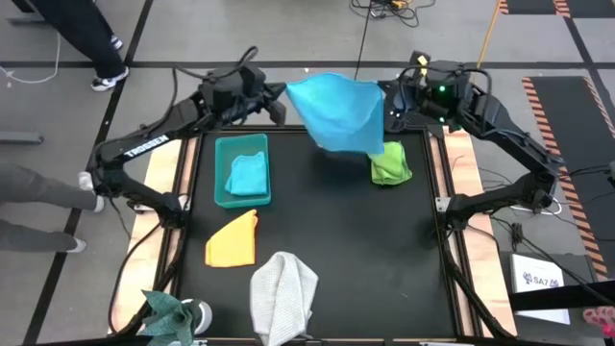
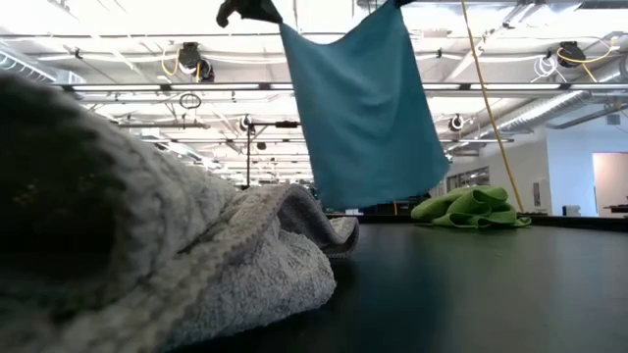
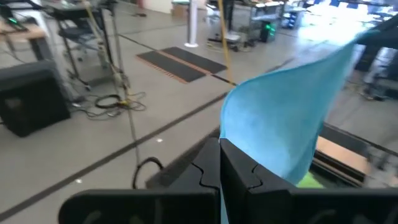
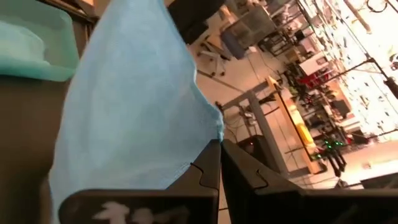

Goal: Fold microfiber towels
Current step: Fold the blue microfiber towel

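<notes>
A light blue towel (image 1: 336, 111) hangs spread in the air over the table's far half, stretched between my two grippers. My left gripper (image 1: 282, 96) is shut on its left top corner and my right gripper (image 1: 387, 101) on its right top corner. In the low view the light blue towel (image 2: 368, 118) hangs as a sheet, its lower edge above the tabletop. A teal towel (image 1: 247, 175) lies in the teal bin (image 1: 223, 197). On the table lie an orange-yellow towel (image 1: 233, 240), a light grey towel (image 1: 283, 293) and a crumpled lime green towel (image 1: 389, 163). My left gripper pinches the towel's top left corner (image 3: 231, 144) between its two shut fingers, coming roughly level from the table's left. The cloth runs away from the fingers and hangs below, clear of the table. My right gripper pinches the towel's top right corner (image 4: 208, 142) between its two shut fingers, coming roughly level from the table's right. The cloth hangs down from the fingers, its upper edge running across to the other gripper.
The teal bin stands at the left of the black mat. A teal folded shape (image 1: 171, 309) sits at the near left corner. A person's legs (image 1: 91, 43) show beyond the table's far left. Bare mat (image 1: 356, 240) lies at the centre and right.
</notes>
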